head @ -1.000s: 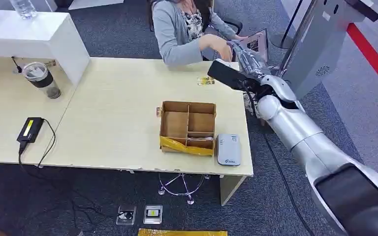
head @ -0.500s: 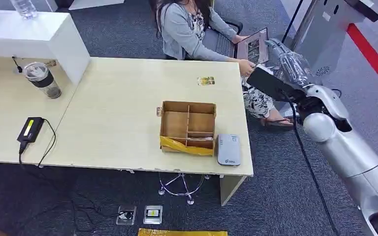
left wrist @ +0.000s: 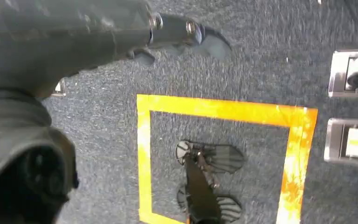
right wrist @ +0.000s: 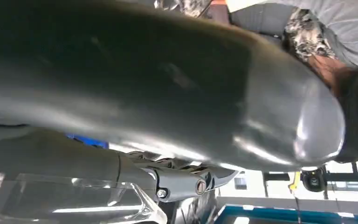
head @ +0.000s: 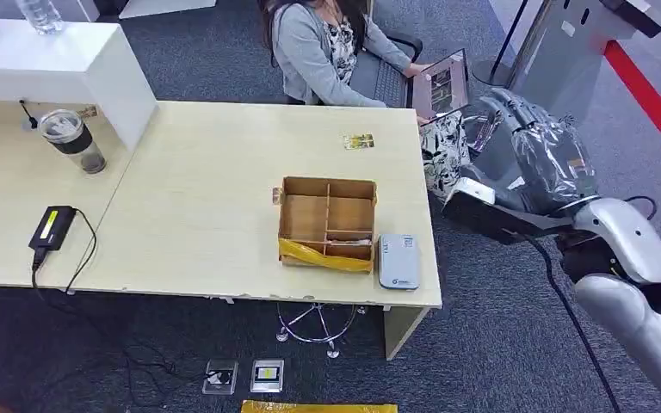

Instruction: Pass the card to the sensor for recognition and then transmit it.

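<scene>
A small yellow card (head: 359, 141) lies flat on the table (head: 206, 198) beyond the cardboard divider box (head: 328, 222), toward the seated person (head: 327, 52), well apart from the robot's plastic-wrapped right hand (head: 538, 151), raised off the table's edge, its grip impossible to tell.

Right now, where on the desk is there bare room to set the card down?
Widest bare patch: between the cup, the adapter and the box. A smaller strip lies between the box and the card. The near right corner is crowded: the reader sits beside the box.
</scene>
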Robot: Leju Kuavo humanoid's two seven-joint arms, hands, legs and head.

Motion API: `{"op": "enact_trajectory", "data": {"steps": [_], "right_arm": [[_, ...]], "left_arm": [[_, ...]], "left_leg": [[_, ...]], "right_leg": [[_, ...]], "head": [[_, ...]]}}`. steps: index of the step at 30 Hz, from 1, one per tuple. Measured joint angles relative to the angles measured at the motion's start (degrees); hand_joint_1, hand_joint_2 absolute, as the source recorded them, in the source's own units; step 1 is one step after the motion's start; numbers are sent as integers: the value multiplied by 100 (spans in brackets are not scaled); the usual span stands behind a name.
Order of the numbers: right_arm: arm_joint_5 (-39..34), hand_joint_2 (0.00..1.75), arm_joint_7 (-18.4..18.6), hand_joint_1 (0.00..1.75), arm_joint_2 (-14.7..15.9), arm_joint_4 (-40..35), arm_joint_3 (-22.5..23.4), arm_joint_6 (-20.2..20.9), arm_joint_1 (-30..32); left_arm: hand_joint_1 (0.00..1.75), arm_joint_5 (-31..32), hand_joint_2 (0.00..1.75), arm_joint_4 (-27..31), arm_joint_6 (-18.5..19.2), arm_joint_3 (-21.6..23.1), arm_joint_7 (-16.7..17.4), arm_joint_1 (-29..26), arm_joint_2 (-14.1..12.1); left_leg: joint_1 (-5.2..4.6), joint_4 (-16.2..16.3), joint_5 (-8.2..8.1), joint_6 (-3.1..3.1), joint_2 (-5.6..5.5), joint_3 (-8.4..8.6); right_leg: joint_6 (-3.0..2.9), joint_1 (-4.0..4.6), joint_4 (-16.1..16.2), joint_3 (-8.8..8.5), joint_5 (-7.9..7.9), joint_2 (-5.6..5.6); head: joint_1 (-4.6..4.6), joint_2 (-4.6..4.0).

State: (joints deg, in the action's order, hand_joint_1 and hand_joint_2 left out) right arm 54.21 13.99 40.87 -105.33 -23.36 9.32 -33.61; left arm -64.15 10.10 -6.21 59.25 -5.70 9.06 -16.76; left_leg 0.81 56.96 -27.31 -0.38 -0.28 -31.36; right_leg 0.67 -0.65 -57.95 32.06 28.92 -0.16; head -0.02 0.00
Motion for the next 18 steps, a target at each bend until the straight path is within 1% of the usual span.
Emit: {"op": "enact_trajectory", "data": {"steps": [6, 7, 9, 10, 11, 13, 15, 18], "right_arm": [[32, 0, 36, 0, 9, -43, 0, 54, 7], [100, 0, 137, 0, 30, -189, 15, 185, 44], [122, 0, 212, 0, 37, -369, 66, 315, 96], [15, 0, 425, 0, -107, -629, 72, 823, 279], [-9, 0, 563, 0, -221, -638, 50, 922, 367], [-95, 0, 875, 0, -363, -638, -20, 1011, 420], [-145, 0, 1055, 0, -524, -620, -26, 1003, 460], [-158, 0, 1125, 0, -789, -581, -52, 990, 462]], "left_arm": [[0, -22, 0, 0, -2, -9, 6, 0, 2], [0, -109, 0, 0, -11, -44, 26, 0, 11], [0, -127, 0, 0, -31, -70, 48, 1, 26], [0, -98, 0, 0, -24, -90, 76, 11, 50], [0, -98, 0, 0, -24, -96, 85, 18, 61], [0, -100, 0, 0, -15, -131, 107, 26, 74], [0, -100, 0, 0, 9, -133, 118, 32, 87], [0, -78, 0, 0, 26, -138, 142, 43, 94]], "left_leg": [[0, 0, 0, 0, 0, 0], [0, 0, 0, 0, 0, 0], [0, 0, 0, 0, 0, 0], [0, -1, 0, 0, -1, -3], [0, -1, 0, 0, -2, -5], [1, -1, 0, 0, -3, -6], [1, -1, 0, 0, -3, -7], [1, -1, 0, 0, -3, -6]], "right_leg": [[0, 0, 0, 0, 0, 0], [0, 0, 0, -1, 0, 0], [0, 0, -1, -3, 0, -1], [0, 1, -1, -5, 0, -1], [0, 1, -1, -4, 0, -2], [0, 1, -2, -4, 1, -3], [0, 1, -2, -4, 1, -3], [0, 2, -2, -3, 1, -1]], "head": [[0, 0], [0, 0], [0, 0], [0, 0], [0, 0], [0, 0], [0, 0], [-2, 0]]}}
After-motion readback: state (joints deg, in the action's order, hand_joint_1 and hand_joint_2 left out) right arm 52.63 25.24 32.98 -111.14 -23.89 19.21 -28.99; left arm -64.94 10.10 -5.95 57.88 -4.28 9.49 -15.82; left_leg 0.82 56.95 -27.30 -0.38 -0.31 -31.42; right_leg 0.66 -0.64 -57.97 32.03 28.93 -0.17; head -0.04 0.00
